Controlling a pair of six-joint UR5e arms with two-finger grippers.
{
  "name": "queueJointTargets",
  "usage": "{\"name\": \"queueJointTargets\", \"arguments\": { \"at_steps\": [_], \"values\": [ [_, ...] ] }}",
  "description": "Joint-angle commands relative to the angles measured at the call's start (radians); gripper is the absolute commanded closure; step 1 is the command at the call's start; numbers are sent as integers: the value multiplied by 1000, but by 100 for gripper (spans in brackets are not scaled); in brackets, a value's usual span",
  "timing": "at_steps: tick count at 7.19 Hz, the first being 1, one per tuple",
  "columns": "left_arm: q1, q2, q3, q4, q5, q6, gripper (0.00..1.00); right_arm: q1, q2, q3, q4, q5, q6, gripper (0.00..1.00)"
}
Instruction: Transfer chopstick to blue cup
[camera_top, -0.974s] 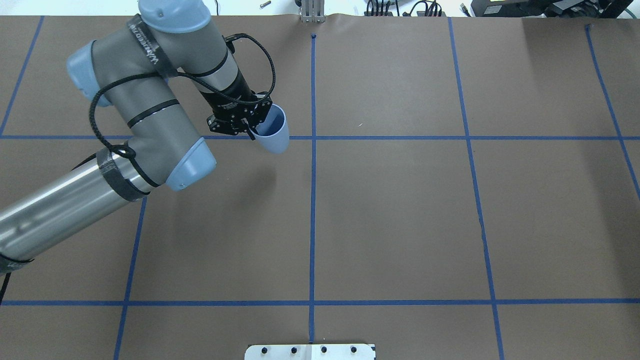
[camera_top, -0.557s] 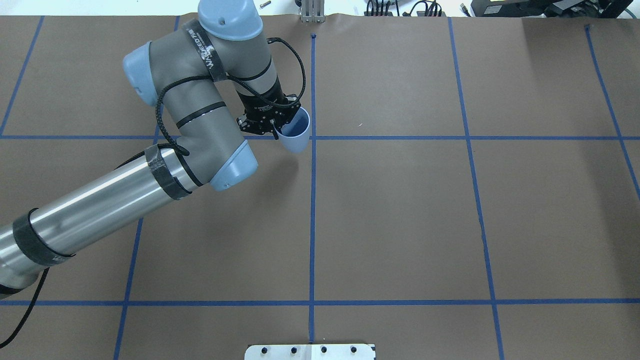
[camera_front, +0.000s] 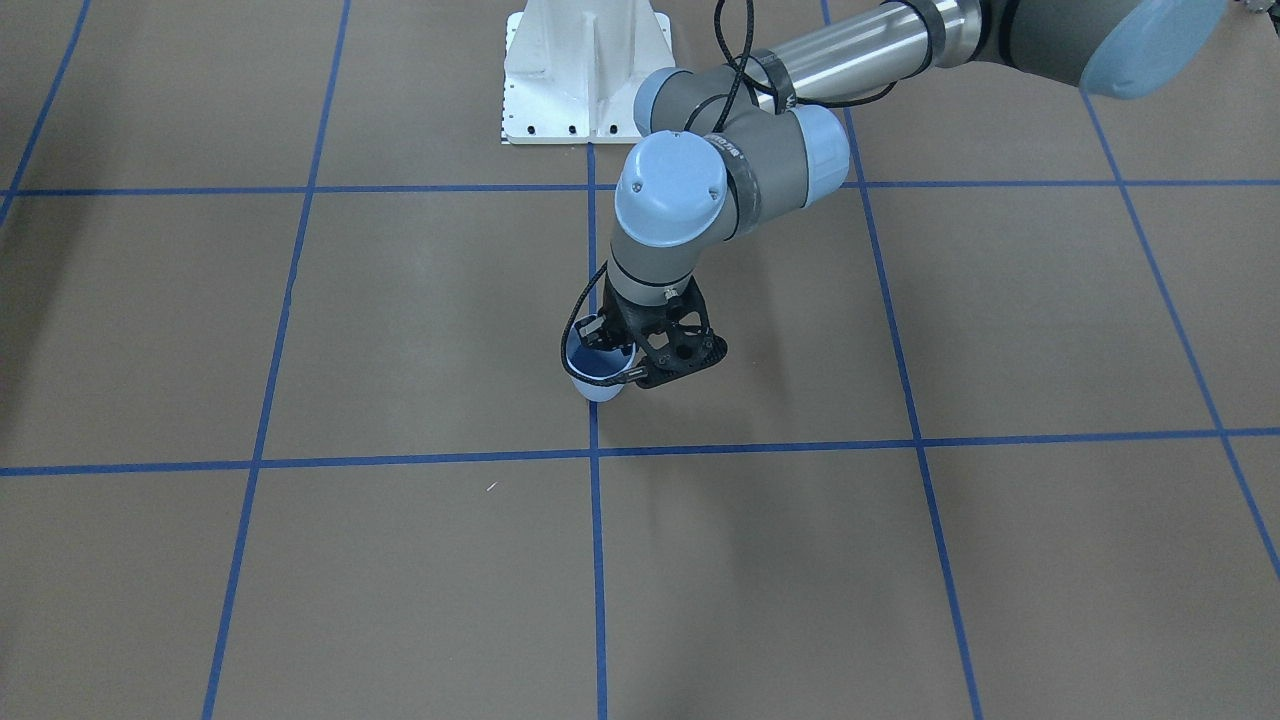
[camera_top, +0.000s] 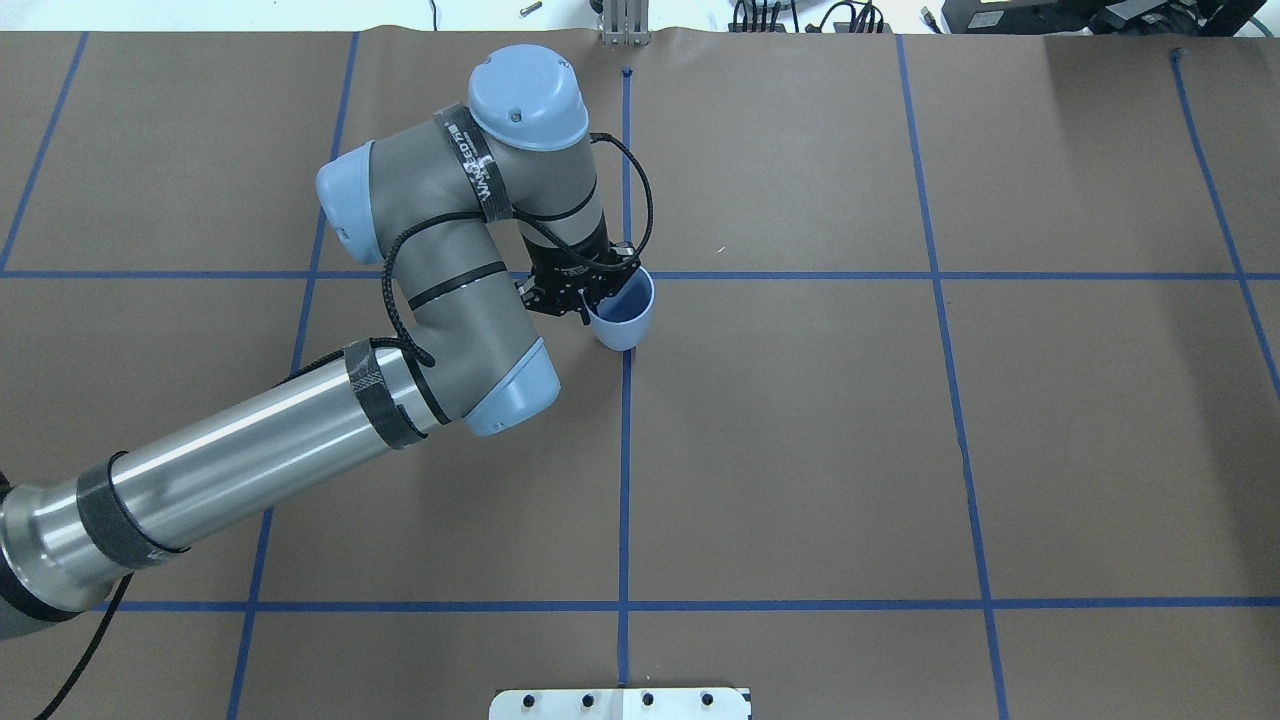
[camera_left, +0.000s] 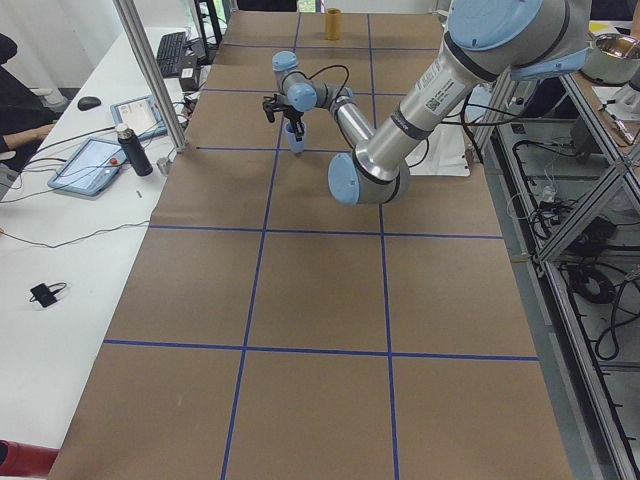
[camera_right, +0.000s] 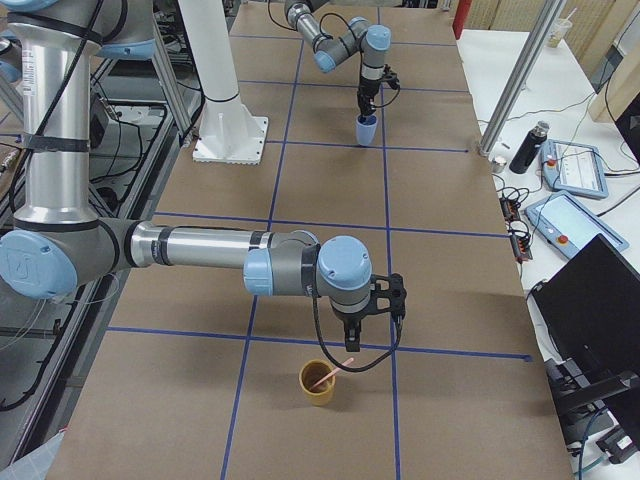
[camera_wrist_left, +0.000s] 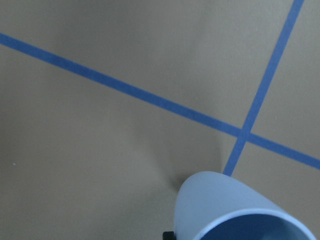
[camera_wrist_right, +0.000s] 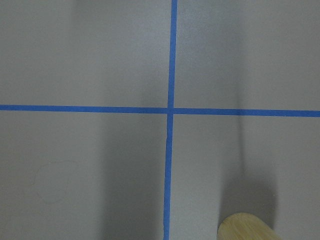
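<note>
My left gripper (camera_top: 592, 310) is shut on the rim of the blue cup (camera_top: 624, 318), one finger inside and one outside. It holds the cup mouth-up at the crossing of the blue tape lines in mid table. The cup also shows in the front view (camera_front: 597, 383), the left wrist view (camera_wrist_left: 225, 207) and the right exterior view (camera_right: 367, 131). I cannot tell whether it touches the table. A thin pinkish chopstick (camera_right: 335, 372) leans in a tan cup (camera_right: 318, 384). My right gripper (camera_right: 365, 330) hangs just above it; I cannot tell whether it is open or shut.
Brown paper with a blue tape grid (camera_top: 625, 450) covers the table. The white arm base plate (camera_front: 585, 75) stands at the robot's side. The tan cup's lower side shows in the right wrist view (camera_wrist_right: 247, 227). A metal post (camera_right: 515, 85) and tablets stand beside the table.
My left arm has carried the blue cup to the right and a little toward the robot, from left of the centre tape line onto the line crossing. It still grips the cup.
</note>
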Motion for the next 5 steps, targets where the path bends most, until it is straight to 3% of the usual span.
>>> {"name": "queueJointTargets", "arguments": {
  "at_steps": [1,2,3,4,5],
  "values": [
    [15,-3,2,-2,3,0,70,0,0,0,0,0,0,0],
    [16,-3,2,-8,6,-32,57,0,0,0,0,3,0,0],
    [16,-4,-1,-11,32,-43,35,0,0,0,0,3,0,0],
    [16,-4,-20,-9,34,-34,1,0,2,0,-2,3,0,0],
    [-2,3,-85,4,29,-31,1,0,5,0,-2,5,0,0]
  ]
}}
